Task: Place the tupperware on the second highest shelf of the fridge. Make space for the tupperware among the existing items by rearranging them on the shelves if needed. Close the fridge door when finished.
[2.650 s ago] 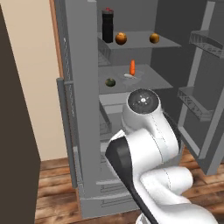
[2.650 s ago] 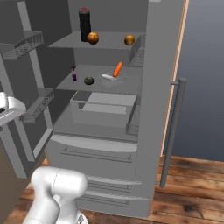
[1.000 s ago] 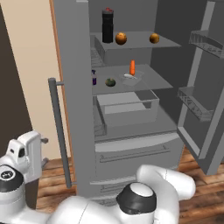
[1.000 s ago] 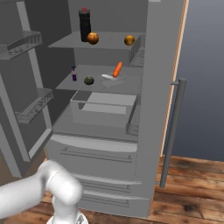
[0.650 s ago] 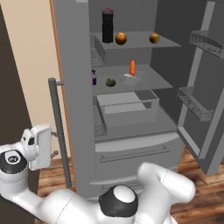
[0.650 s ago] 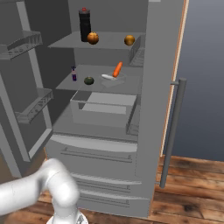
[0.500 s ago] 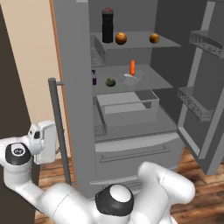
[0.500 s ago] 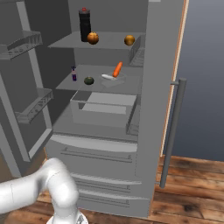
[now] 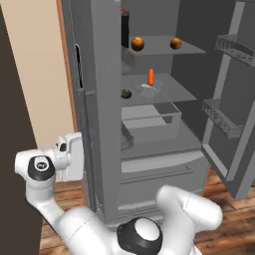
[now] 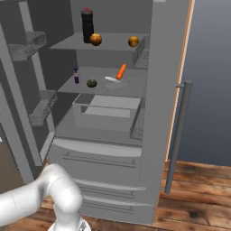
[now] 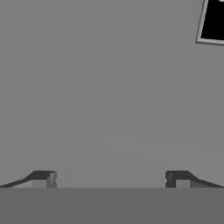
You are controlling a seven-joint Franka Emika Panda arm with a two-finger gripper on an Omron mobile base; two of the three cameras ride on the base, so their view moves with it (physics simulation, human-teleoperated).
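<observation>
The tupperware (image 9: 149, 88) (image 10: 117, 80), a small grey container with an orange carrot sticking out, sits on the second highest shelf (image 9: 172, 92) (image 10: 135, 86) of the fridge (image 10: 108, 135). A dark green ball (image 9: 126, 93) (image 10: 91, 83) and a small purple item (image 10: 76, 76) lie beside it. On the shelf above are a black bottle (image 10: 87, 25) and two orange balls (image 9: 137, 44) (image 10: 133, 41). My gripper (image 9: 74, 155) (image 11: 110, 177) is open and empty, close against the flat outer face of the left fridge door (image 9: 102, 114) (image 11: 100, 87).
The right fridge door (image 9: 231, 109) (image 10: 164, 90) stands wide open, its bar handle (image 10: 177, 135) facing outward. A translucent drawer (image 9: 149, 119) sits under the shelves. The black display panel (image 11: 214, 22) shows on the door face. A brown wall (image 9: 12, 124) bounds the left.
My hand has moved right, up to the left door's outer face. That door has swung partway toward shut and now hides part of the bottle.
</observation>
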